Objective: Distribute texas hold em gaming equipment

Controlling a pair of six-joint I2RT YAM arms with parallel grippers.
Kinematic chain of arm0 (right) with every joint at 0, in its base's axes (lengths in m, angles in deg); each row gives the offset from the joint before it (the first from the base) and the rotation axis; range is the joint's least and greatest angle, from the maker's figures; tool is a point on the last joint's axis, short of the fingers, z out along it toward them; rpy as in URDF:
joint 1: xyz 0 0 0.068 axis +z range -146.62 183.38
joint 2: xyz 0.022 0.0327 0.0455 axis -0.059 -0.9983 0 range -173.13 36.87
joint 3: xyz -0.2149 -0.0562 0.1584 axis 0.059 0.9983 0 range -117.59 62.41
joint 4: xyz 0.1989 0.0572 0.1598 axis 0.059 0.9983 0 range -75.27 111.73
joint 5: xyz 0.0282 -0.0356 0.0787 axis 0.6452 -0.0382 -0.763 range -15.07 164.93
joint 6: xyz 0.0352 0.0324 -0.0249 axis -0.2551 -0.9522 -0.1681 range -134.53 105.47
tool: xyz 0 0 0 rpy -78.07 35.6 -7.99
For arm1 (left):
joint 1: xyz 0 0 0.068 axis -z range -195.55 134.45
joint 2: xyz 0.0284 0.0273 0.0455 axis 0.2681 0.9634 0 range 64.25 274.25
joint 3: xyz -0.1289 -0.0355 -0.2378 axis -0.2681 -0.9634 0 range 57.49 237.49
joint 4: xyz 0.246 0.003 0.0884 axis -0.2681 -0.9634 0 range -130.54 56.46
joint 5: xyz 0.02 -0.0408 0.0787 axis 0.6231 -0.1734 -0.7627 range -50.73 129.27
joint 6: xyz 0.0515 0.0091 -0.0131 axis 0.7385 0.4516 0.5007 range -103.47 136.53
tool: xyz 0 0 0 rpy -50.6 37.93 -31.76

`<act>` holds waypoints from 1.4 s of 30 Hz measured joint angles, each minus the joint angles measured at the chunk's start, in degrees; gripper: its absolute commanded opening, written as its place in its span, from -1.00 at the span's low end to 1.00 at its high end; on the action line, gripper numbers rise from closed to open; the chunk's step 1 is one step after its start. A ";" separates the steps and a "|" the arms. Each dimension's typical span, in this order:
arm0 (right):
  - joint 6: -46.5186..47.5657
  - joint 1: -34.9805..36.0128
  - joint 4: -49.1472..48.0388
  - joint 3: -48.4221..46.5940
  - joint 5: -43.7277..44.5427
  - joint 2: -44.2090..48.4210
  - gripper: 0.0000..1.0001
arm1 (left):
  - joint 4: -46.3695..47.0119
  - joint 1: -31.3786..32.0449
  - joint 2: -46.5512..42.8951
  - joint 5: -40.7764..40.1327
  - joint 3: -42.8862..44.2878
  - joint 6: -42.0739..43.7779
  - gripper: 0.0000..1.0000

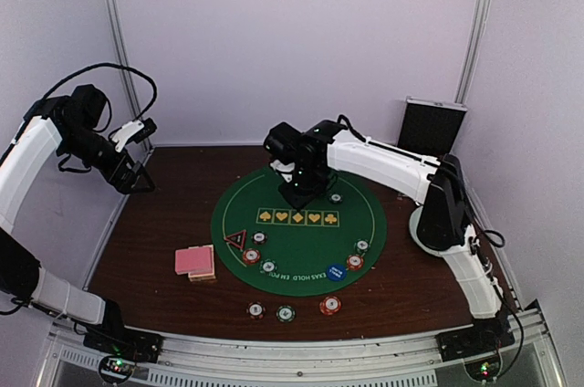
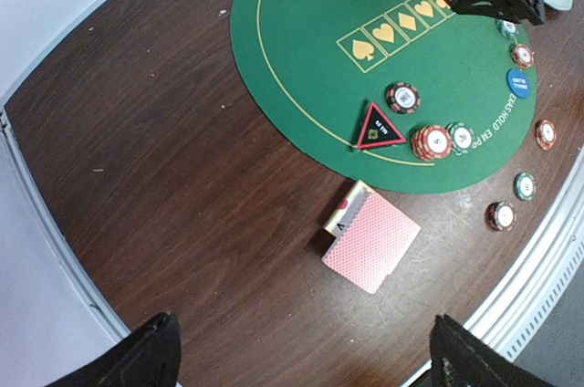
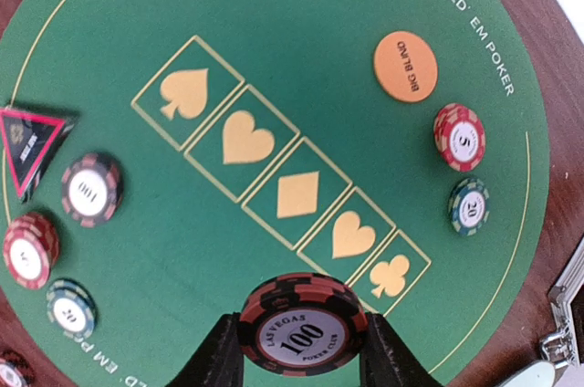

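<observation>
Sitting clamped rim-to-rim in the fingers of the right gripper [image 1: 299, 188], the 100 chip stack [image 3: 303, 323] hangs over the green mat's [image 3: 274, 4] far side just by the club box [image 3: 390, 276], but the drop still needs some reach across first, while the left gripper [image 2: 306, 371], fingers wide apart & empty, hovers well off far left.

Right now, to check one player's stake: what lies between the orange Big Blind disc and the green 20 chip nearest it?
A red 5 chip, flat on the mat, seen in the right wrist view.
</observation>
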 measured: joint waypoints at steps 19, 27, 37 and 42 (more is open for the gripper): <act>-0.20 -6.47 -4.44 -10.23 0.55 -14.45 -0.21 | 0.02 0.00 2.14 0.26 0.48 0.04 0.95; -0.59 -8.28 -6.75 -11.61 0.52 -17.51 0.04 | 0.02 0.00 3.48 0.26 0.90 0.07 0.95; -1.27 -8.59 -7.30 -13.00 -0.13 -18.21 0.36 | 0.02 0.00 3.69 0.26 1.53 0.04 0.95; -1.46 -8.22 -7.63 -12.11 -0.22 -17.53 0.35 | 0.02 0.00 3.72 0.26 1.53 0.04 0.95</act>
